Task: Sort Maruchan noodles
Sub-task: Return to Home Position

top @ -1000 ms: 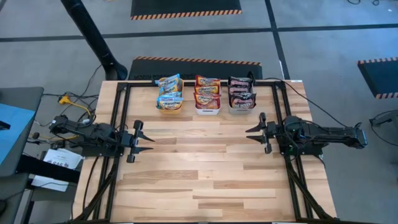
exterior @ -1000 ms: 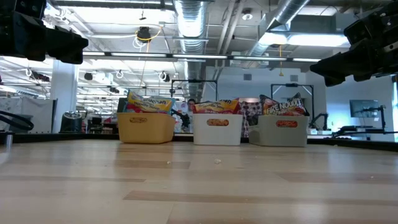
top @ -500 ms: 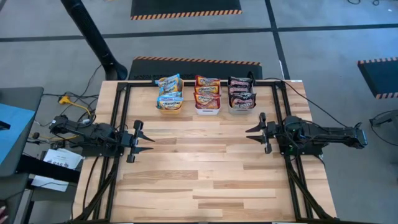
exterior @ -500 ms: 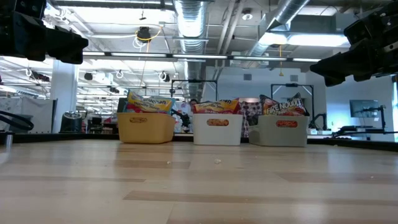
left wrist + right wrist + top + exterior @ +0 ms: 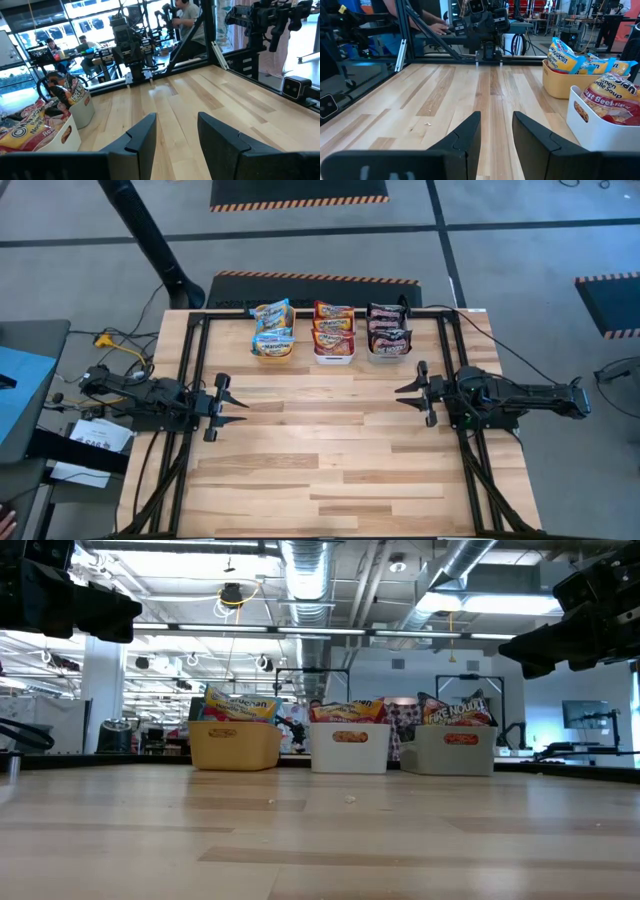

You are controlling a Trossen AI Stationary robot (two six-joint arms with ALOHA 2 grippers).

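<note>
Nothing has moved since before: your left end effector [image 5: 232, 404] and right end effector [image 5: 405, 392] hang parted, empty. Flat plastic Maruchan noodle packets [image 5: 273, 316] stick up above the rims of the orange, white and grey plastic bins [image 5: 350, 750]; a jolt to the wooden desk [image 5: 330, 465] could spill one

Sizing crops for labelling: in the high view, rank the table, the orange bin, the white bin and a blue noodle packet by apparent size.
Largest: table
Next: orange bin and white bin, which look alike
Smallest: blue noodle packet

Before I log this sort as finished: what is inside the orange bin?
Several yellow-and-blue noodle packets fill the orange bin, poking above its rim. Its floor and anything beneath them are covered.
</note>
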